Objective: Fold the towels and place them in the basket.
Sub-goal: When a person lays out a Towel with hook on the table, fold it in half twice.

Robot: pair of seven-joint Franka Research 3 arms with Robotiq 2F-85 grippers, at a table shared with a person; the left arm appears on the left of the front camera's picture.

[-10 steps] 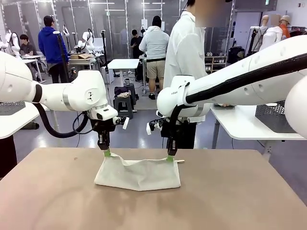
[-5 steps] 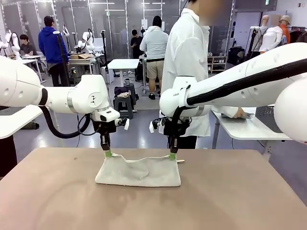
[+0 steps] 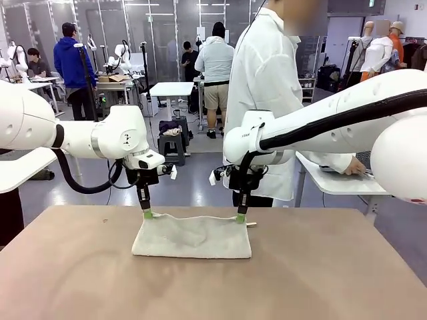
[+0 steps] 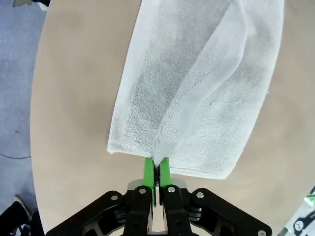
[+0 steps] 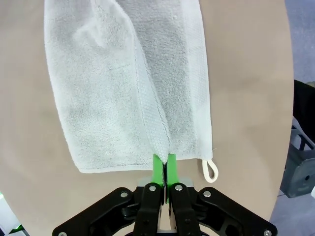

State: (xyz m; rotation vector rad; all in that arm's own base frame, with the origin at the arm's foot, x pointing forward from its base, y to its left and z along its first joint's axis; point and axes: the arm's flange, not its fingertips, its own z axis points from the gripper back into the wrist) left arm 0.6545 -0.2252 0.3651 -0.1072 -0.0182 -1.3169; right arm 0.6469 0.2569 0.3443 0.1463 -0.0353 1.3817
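White rounded arms [image 3: 100,137] carry black cables [image 3: 333,121]. The left gripper [image 4: 156,160] is black with silver screws [image 4: 142,190] and green fingers [image 4: 147,169].

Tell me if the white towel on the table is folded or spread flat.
Folded: the towel lies doubled, its upper layer pinched at the far corners by the left gripper and right gripper.

The cream-white towel [image 3: 193,239] lies near the middle of the table [image 3: 320,280], folded over on itself into a wide rectangle with its long edges running left to right. The far edge of its upper layer stands slightly raised off the layer beneath. That edge is pinched at the far-left corner in my left gripper [image 3: 147,215] and at the far-right corner in my right gripper [image 3: 240,217]. Between them the terry sags in a soft crease. A small white loop [image 5: 210,169] sticks out beside the far-right corner, flat on the table.
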